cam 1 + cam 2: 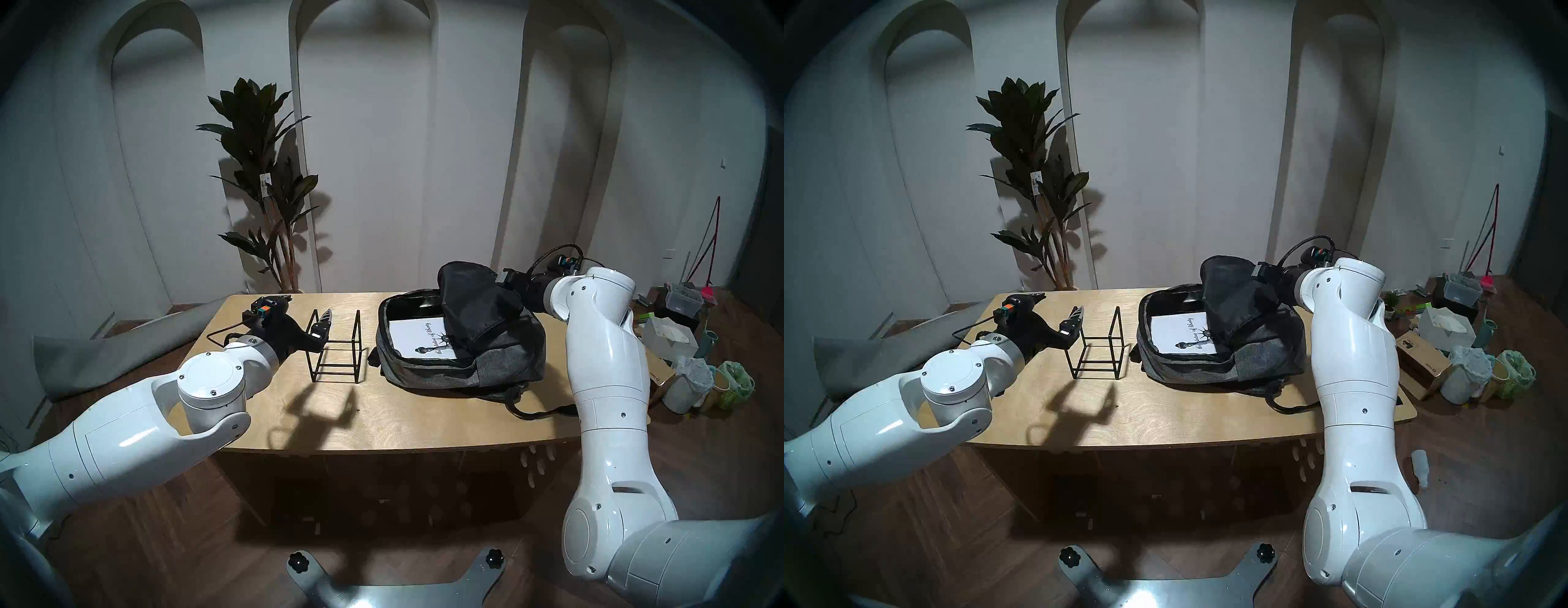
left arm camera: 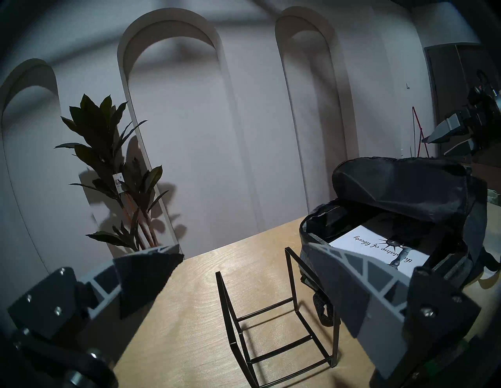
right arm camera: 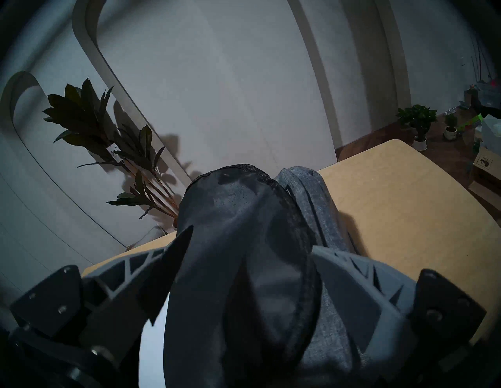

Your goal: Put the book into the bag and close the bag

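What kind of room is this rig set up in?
Probably a staged home-style room used as a test space: white wall with arched panels, a tall potted plant, a wooden table on dark wood flooring, and boxes and supplies piled on the floor at the right.

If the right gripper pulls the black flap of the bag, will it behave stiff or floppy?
Probably floppy: the flap sags in creased folds over the book. It looks thin and light, so it may bunch rather than swing as one piece. The right gripper stands open around it, so the cloth could slip.
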